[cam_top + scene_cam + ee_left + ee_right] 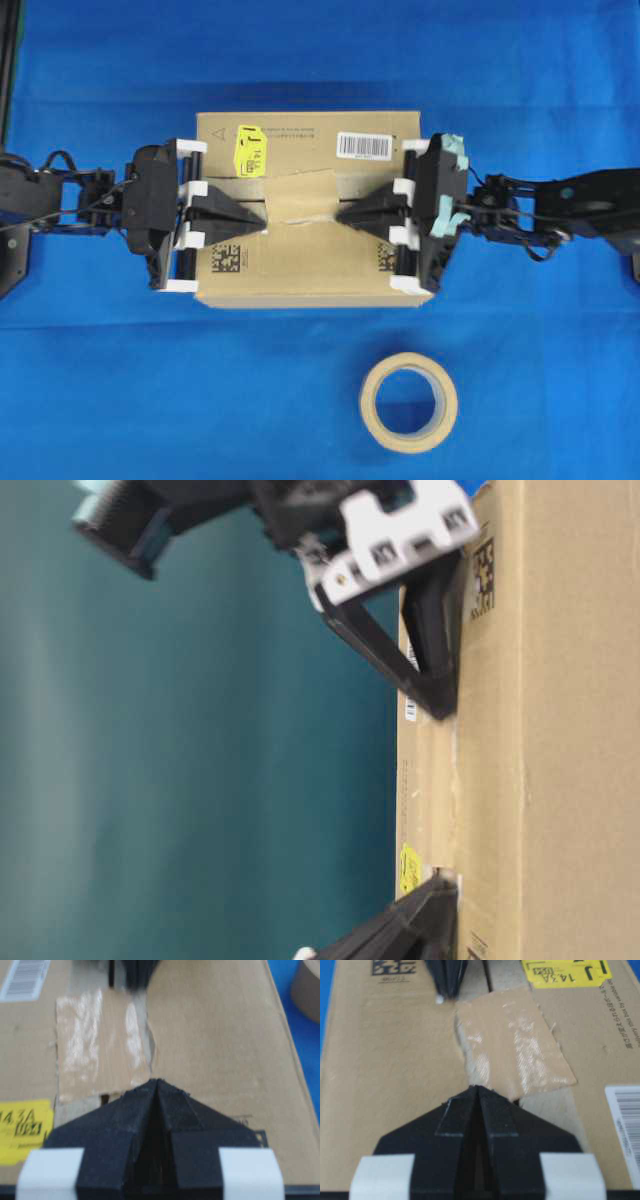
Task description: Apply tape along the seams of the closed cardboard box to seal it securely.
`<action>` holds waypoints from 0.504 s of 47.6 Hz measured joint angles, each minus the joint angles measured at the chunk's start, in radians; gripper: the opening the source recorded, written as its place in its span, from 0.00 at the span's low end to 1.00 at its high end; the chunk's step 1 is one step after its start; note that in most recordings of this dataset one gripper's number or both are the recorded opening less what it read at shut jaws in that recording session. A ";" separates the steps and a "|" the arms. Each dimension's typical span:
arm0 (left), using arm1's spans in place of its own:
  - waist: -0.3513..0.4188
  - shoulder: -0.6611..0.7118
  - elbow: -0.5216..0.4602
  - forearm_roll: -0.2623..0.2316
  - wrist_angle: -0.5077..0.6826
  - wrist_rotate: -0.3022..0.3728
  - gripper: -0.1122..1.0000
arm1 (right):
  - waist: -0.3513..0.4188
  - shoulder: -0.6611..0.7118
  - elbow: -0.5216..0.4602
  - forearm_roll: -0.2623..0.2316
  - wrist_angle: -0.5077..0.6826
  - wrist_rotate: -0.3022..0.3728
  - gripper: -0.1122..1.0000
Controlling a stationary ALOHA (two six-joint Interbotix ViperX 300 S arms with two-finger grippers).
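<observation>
Now both arms level — left gripper (262, 219), right gripper (343, 216) closed, flanking tape (303, 197).

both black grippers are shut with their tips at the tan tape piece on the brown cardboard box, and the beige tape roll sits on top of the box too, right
Not quite. The beige tape roll lies on the blue table, off the brown cardboard box, as the overhead view shows. The rest holds: left gripper and right gripper are shut at the tan tape piece.

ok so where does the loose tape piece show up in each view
overhead: tape at the cardboard box's top centre, between both claws.
table-level: cannot make it out.
left wrist: upper left, ahead of the claw.
right wrist: centre right.
shared landmark: yellow sticker, beside the tape.
</observation>
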 measured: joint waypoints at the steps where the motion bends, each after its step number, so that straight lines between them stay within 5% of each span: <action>1: 0.000 -0.025 -0.005 0.000 0.018 0.005 0.10 | 0.005 -0.020 0.002 -0.003 0.000 -0.005 0.09; 24: 0.015 -0.509 0.120 0.000 0.233 0.006 0.10 | -0.008 -0.511 0.186 -0.011 0.130 -0.083 0.09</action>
